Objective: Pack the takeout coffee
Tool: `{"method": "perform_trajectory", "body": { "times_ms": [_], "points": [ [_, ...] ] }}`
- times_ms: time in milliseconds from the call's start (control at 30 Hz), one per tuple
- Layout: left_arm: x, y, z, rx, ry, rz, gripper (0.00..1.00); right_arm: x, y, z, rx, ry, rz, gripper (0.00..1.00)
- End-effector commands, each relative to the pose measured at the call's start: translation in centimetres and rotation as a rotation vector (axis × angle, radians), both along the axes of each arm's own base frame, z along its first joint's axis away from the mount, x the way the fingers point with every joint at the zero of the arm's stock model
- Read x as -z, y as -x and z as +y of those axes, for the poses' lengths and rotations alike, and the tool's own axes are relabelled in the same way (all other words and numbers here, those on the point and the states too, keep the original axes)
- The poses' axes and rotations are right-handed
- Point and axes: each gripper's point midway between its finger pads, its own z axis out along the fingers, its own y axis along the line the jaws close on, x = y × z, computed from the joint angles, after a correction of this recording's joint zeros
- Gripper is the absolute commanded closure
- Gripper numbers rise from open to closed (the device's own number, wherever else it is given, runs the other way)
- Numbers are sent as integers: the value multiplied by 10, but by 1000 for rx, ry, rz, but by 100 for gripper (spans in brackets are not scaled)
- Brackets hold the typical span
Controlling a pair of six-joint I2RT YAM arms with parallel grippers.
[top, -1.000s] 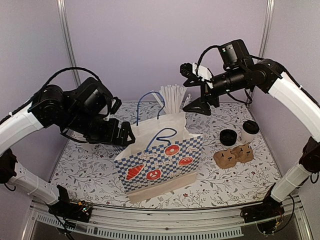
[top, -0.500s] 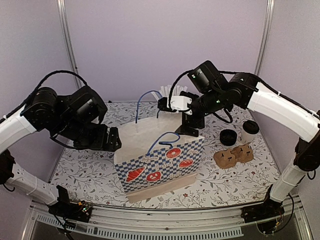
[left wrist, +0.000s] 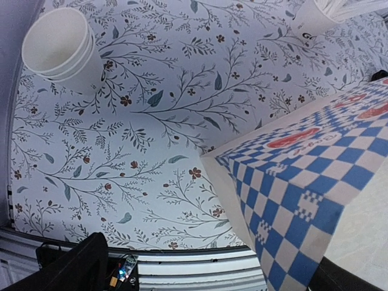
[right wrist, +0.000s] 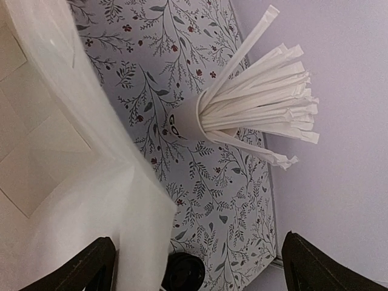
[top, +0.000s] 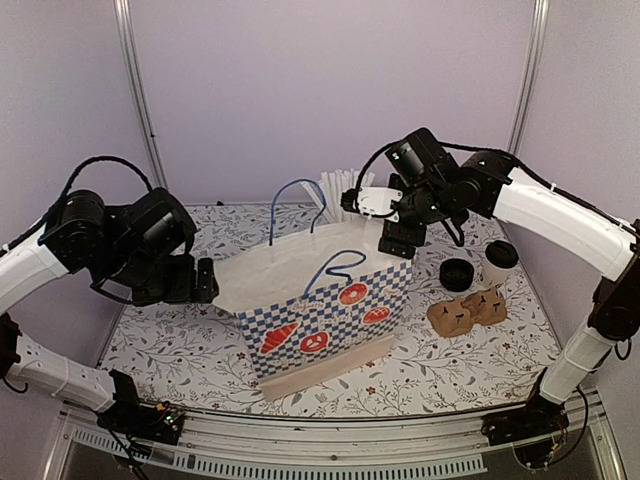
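The takeout coffee (top: pixel 497 262), a white cup with a black lid, stands on the table at the right, apart from both grippers. The blue-checkered paper bag (top: pixel 325 325) stands in the middle with its mouth spread wide. My left gripper (top: pixel 205 281) is open at the bag's left end; in the left wrist view (left wrist: pixel 209 276) the checkered wall (left wrist: pixel 315 182) runs between its fingers. My right gripper (top: pixel 396 241) is open at the bag's far right rim; in the right wrist view (right wrist: pixel 209 267) one finger is over the white bag paper (right wrist: pixel 73 200).
A loose black lid (top: pixel 456 273) and brown cup carriers (top: pixel 466 309) lie beside the coffee. A white cup full of straws (top: pixel 346 196) (right wrist: pixel 188 118) stands behind the bag. Stacked white cups (left wrist: pixel 60 48) stand at the far left. A round black lid (right wrist: pixel 185 276) shows beneath the right gripper.
The right arm swung in and down from the upper right to the bag's far right rim. The left gripper drew back to the left, and the bag's mouth spread wider.
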Motion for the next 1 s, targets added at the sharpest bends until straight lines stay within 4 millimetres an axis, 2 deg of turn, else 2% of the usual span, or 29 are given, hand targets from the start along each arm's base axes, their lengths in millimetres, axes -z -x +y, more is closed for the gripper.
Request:
{"method": "perform_trajectory", "body": {
  "times_ms": [0, 100, 200, 267, 367, 500, 567, 600, 700, 767, 833, 967],
  "points": [
    [-9, -10, 13, -41, -31, -52, 0, -18, -21, -23, 92, 9, -92, 1],
    [-16, -19, 2, 2, -59, -75, 0, -31, -16, -10, 53, -63, -58, 1],
    [-32, -31, -24, 88, -37, -138, 0, -49, -1, 13, -29, -181, 27, 1],
    [-50, -40, -40, 126, -8, -200, 0, -64, 17, 30, -117, -267, 101, 1],
    [-86, -52, -53, 153, 39, -313, 0, -87, 37, 42, -208, -362, 156, 1],
    [-141, -62, -65, 199, 139, -477, 0, -109, 43, 35, -241, -427, 160, 1],
    [-166, -65, -66, 209, 183, -562, 0, -110, 34, 20, -212, -442, 169, 1],
    [-178, -67, -67, 207, 210, -611, 0, -108, 22, 4, -172, -455, 180, 1],
    [-200, -68, -65, 239, 226, -724, 0, -82, -1, -40, -71, -450, 233, 1],
    [-208, -67, -67, 271, 233, -785, 0, -48, -6, -68, -29, -401, 265, 4],
    [-212, -66, -71, 317, 230, -834, 0, -13, -2, -96, 4, -334, 286, 7],
    [-214, -64, -84, 408, 207, -880, 0, 59, 25, -137, 27, -177, 393, 15]
  ]
}}
